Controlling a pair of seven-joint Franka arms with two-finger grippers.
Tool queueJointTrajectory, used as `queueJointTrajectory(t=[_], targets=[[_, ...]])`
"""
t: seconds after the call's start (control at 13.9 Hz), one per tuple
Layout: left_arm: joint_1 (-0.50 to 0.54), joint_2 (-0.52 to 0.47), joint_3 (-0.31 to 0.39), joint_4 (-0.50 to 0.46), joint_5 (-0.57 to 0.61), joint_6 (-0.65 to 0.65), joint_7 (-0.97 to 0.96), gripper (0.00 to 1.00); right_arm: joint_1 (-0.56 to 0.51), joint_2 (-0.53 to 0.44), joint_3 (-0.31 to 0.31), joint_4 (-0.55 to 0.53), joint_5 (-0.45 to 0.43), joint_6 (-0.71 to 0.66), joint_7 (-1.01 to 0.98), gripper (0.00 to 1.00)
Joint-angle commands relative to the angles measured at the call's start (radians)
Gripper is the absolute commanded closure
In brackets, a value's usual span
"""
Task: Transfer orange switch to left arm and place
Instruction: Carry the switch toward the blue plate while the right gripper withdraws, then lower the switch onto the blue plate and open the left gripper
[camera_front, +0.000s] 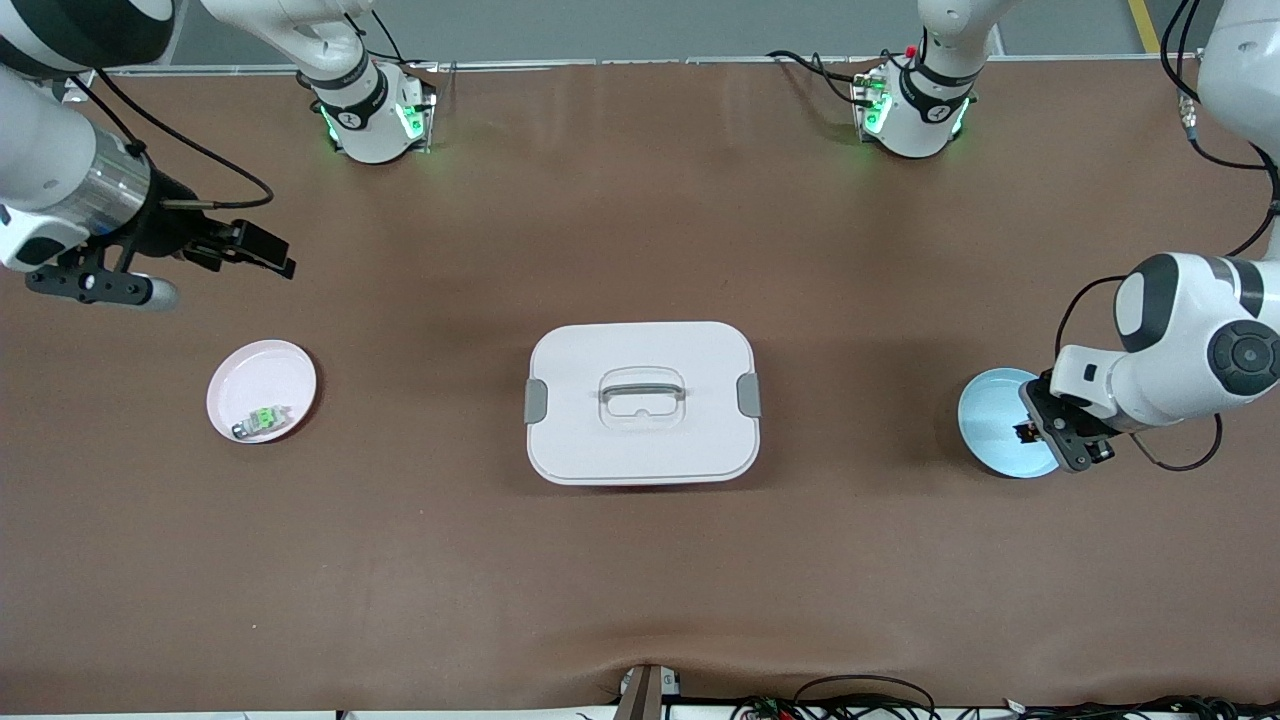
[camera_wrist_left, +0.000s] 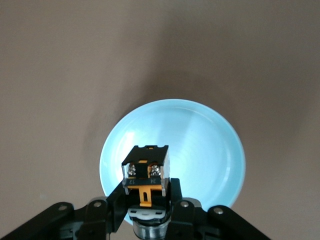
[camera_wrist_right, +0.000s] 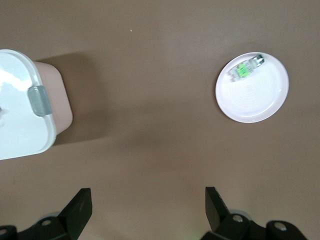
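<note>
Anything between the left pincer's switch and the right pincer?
Yes: the large white latched plastic box sits mid-table between them. The left pincer holds the small black-and-orange switch over the light blue round plate; the right pincer waits open.

Even overhead light fills the scene; the box casts a soft shadow on the bench, and the blue plate shows mild glare.

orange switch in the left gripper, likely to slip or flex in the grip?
Probably rigid: the orange switch looks like a blocky moulded part. The left gripper is shut on its lower end, so most of it stands clear; it might pivot. The right gripper waits open.
</note>
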Motion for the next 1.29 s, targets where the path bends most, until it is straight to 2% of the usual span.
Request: queueJointTrajectory(t=[0.0, 0.36, 0.65, 0.72, 0.79, 0.86, 1.22], targets=[[0.052, 0.064, -0.014, 0.009, 0.058, 0.064, 0.188, 1.0, -0.079, -0.052, 0.016, -0.042, -0.03, 0.006, -0.123, 0.0], [0.087, 0.069, -0.014, -0.09, 0.188, 0.186, 0.227, 1.0, -0.202, -0.039, 0.018, -0.029, -0.03, 0.021, -0.263, 0.0], [0.118, 0.058, -0.015, -0.155, 0.213, 0.223, 0.228, 1.0, -0.221, 0.003, 0.019, 0.08, -0.033, 0.007, -0.277, 0.0], [0.12, 0.06, -0.015, -0.157, 0.213, 0.223, 0.228, 0.91, -0.225, 0.011, 0.018, 0.098, -0.033, 0.003, -0.277, 0.0], [0.12, 0.063, -0.015, -0.157, 0.213, 0.224, 0.227, 0.63, -0.228, 0.011, 0.018, 0.099, -0.033, -0.01, -0.275, 0.0], [0.12, 0.061, -0.017, -0.157, 0.213, 0.23, 0.222, 0.01, -0.235, 0.011, 0.018, 0.102, -0.033, -0.014, -0.277, 0.0], [0.118, 0.025, -0.047, -0.141, 0.184, 0.229, 0.126, 0.0, -0.227, 0.014, 0.021, 0.119, -0.041, -0.016, -0.269, 0.0]])
